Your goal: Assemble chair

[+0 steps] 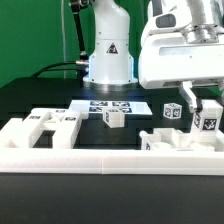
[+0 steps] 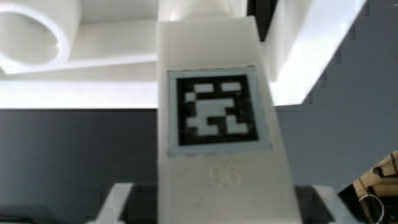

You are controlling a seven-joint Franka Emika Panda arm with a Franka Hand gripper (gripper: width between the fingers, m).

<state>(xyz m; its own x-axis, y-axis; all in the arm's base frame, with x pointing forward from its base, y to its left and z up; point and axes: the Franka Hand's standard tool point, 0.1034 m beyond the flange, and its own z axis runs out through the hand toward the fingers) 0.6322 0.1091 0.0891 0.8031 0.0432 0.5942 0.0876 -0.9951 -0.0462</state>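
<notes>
A plain green backdrop [image 1: 35, 35] fills the space behind the matte black bench [image 1: 40, 95], which sits under soft, even light. A low white border rail [image 1: 100, 160] runs along the bench's near edge. A thin flat white marker board [image 1: 125, 104] lies near its middle. In the wrist view the bench looks dark grey.

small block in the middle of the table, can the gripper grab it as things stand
Probably not yet: the gripper is shut on a white tagged piece, so it has no room. The block itself sits in the open.
</notes>
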